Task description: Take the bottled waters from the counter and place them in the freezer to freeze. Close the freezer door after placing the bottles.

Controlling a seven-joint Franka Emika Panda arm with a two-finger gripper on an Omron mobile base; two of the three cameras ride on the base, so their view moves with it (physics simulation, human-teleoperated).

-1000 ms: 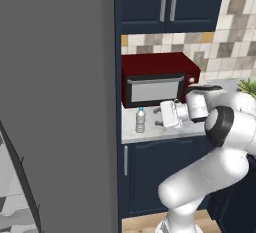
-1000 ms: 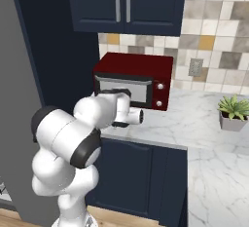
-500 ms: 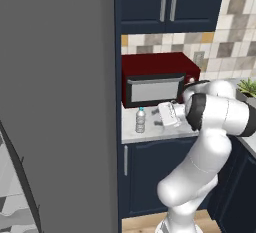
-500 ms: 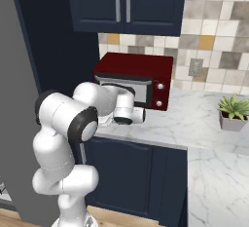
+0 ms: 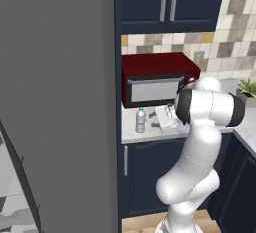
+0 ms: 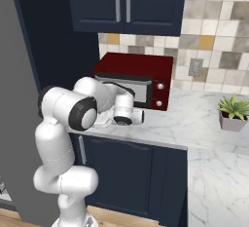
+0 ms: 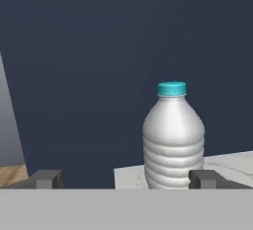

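Swinging left, the hand [image 7: 123, 178] now faces a water bottle [image 7: 173, 137] at lower right of frame. Its fingers stand wide, empty. Gripping seems next.

Built of glossy white rounded segments, thick and tube-like, swelling into bulbous housings at the joints. Carried dark grey to black bands at those joints, plainest as a wide dark ring on the big upper joint. Ended in a short white cylindrical wrist with a dark round end face. Bore two small, blocky dark grey fingertips [image 7: 45, 179] on the gripper [image 7: 126, 179]. Showed no cables, screws or markings.
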